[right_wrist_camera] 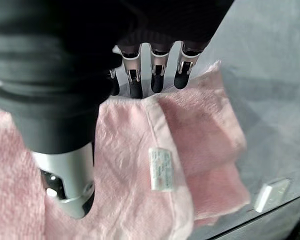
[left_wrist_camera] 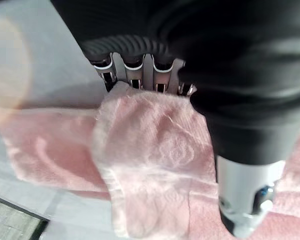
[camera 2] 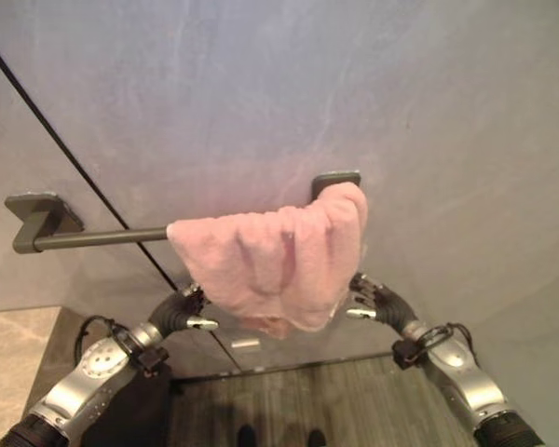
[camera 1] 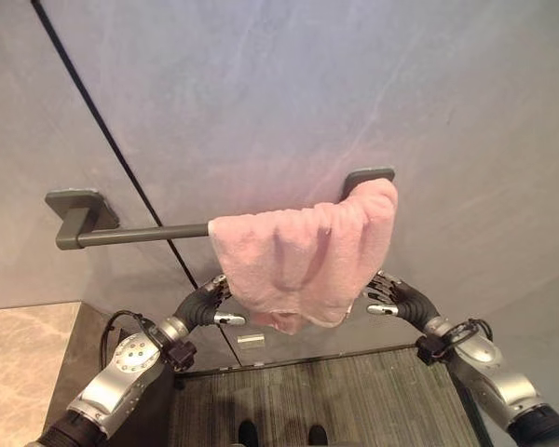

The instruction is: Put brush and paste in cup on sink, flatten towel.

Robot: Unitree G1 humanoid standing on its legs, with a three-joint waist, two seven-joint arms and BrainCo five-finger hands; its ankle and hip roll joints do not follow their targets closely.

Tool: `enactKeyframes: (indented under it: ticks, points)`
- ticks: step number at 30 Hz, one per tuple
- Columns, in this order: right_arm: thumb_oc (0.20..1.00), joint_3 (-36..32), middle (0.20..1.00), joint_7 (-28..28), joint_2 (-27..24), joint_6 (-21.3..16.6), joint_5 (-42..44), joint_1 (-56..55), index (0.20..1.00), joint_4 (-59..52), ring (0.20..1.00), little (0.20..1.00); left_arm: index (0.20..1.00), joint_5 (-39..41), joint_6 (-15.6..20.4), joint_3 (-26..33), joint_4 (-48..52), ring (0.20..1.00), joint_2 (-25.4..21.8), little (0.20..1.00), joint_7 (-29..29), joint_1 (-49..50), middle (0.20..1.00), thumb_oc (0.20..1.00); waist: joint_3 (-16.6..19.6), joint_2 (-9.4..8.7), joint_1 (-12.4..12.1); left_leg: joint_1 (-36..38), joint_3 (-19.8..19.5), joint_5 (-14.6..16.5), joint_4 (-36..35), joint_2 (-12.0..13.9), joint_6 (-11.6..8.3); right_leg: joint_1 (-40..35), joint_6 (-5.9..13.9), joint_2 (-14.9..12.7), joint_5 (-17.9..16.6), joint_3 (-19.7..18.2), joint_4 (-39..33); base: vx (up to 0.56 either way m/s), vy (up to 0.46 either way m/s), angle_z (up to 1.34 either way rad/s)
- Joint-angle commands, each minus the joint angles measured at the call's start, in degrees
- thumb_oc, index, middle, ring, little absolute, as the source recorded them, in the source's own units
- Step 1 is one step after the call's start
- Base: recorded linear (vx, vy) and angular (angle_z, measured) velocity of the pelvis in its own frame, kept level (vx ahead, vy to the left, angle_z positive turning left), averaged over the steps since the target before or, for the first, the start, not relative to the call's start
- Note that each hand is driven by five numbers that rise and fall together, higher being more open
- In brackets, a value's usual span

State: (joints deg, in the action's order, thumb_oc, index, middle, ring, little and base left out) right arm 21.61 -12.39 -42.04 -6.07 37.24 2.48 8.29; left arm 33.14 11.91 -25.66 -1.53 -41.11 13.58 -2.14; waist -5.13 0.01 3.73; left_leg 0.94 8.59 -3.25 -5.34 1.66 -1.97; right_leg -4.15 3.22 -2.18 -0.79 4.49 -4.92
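A pink towel (camera 1: 303, 256) hangs bunched over the right end of a dark grey towel bar (camera 1: 140, 235) on the wall. My left hand (camera 1: 203, 305) is at the towel's lower left edge. In the left wrist view a fold of the towel (left_wrist_camera: 150, 165) lies in front of its fingers (left_wrist_camera: 135, 75), and the thumb is straight and apart. My right hand (camera 1: 401, 300) is at the lower right edge. Its fingertips (right_wrist_camera: 157, 82) touch the towel's hem (right_wrist_camera: 135, 165) near a white label (right_wrist_camera: 161, 169), with the thumb held apart.
The bar's left half is bare and ends at a wall mount (camera 1: 74, 209). A black seam (camera 1: 121, 158) runs slantwise down the grey wall. A small white plate (camera 1: 251, 341) sits low on the wall. A beige counter (camera 1: 19, 372) lies lower left, above a dark ribbed floor (camera 1: 354, 400).
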Motion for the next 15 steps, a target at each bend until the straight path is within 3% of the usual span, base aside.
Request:
enactKeyframes:
  ticks: [1, 4, 5, 6, 7, 8, 15]
  points:
    - [0.2, 0.34, 0.2, 1.72, 4.99, -3.4, -0.95, 8.54, 0.2, -4.67, 0.2, 0.2, 1.0, -1.88, 2.46, 0.69, -0.15, 1.0, 1.3, 1.0, -2.56, -4.94, 1.0, 1.0, 2.77, -3.16, -2.12, 3.36, 1.56, 1.45, 0.34, 3.92, -3.85, 2.61, 9.56, -10.08, -6.19, -1.46, -0.08, 0.0, 0.0, 0.0]
    - [0.2, 0.01, 0.2, 2.27, 6.5, -3.07, -1.23, 8.13, 0.2, -4.73, 0.2, 0.2, 1.0, -2.78, 1.61, -0.45, -2.48, 1.0, 3.52, 1.0, -3.14, -5.8, 1.0, 1.0, 2.87, -3.17, -1.8, 3.41, 1.58, 1.54, 0.34, 4.01, -3.79, 2.58, 9.46, -9.97, -6.04, -1.57, -0.08, 0.0, 0.0, 0.0]
    - [0.2, -0.02, 0.2, 2.34, 6.99, -2.97, -1.44, 8.04, 0.2, -4.72, 0.2, 0.2, 0.837, -3.34, 1.65, -0.85, -3.08, 0.837, 4.31, 0.837, -3.22, -6.23, 0.837, 0.837, 2.9, -3.19, -1.7, 3.4, 1.62, 1.58, 0.34, 3.99, -3.77, 2.58, 9.45, -9.93, -6.0, -1.64, -0.08, 0.0, 0.0, 0.0]
    - [0.2, 0.12, 0.2, 2.37, 7.41, -2.93, -1.53, 8.05, 0.2, -4.74, 0.2, 0.2, 0.743, -3.6, 1.58, -1.2, -3.49, 0.743, 5.05, 0.743, -3.42, -6.66, 0.743, 0.743, 2.89, -3.18, -1.63, 3.4, 1.63, 1.58, 0.34, 4.0, -3.76, 2.56, 9.43, -9.92, -5.99, -1.65, -0.08, 0.0, 0.0, 0.0]
    - [0.2, 0.06, 0.2, 2.52, 7.99, -2.86, -1.3, 7.83, 0.2, -4.57, 0.2, 0.2, 0.304, -3.47, 1.56, -1.54, -4.38, 0.304, 6.25, 0.304, -3.55, -6.73, 0.304, 0.304, 2.84, -3.23, -1.51, 3.47, 1.59, 1.58, 0.34, 4.01, -3.72, 2.5, 9.39, -9.88, -6.0, -1.65, -0.08, 0.0, 0.0, 0.0]
    - [0.2, 0.09, 0.2, 2.57, 8.38, -2.89, -1.24, 7.77, 0.2, -4.5, 0.2, 0.2, 0.2, -3.78, 1.63, -1.67, -4.79, 0.2, 6.97, 0.2, -3.8, -6.73, 0.2, 0.2, 2.81, -3.24, -1.47, 3.46, 1.56, 1.6, 0.34, 4.01, -3.69, 2.48, 9.37, -9.88, -5.98, -1.67, -0.08, 0.0, 0.0, 0.0]
    - [0.2, -3.0, 0.2, 1.89, 8.99, -3.78, 0.39, 3.82, 0.2, -9.91, 0.2, 0.2, 0.2, -3.43, 2.14, 2.11, 0.52, 0.2, 6.13, 0.2, -3.5, -3.34, 0.2, 0.2, 2.74, -3.31, -1.49, 3.42, 1.17, 1.75, 0.34, 4.07, -3.63, 2.33, 9.28, -9.76, -5.77, -1.44, -0.08, 0.0, 0.0, 0.0]
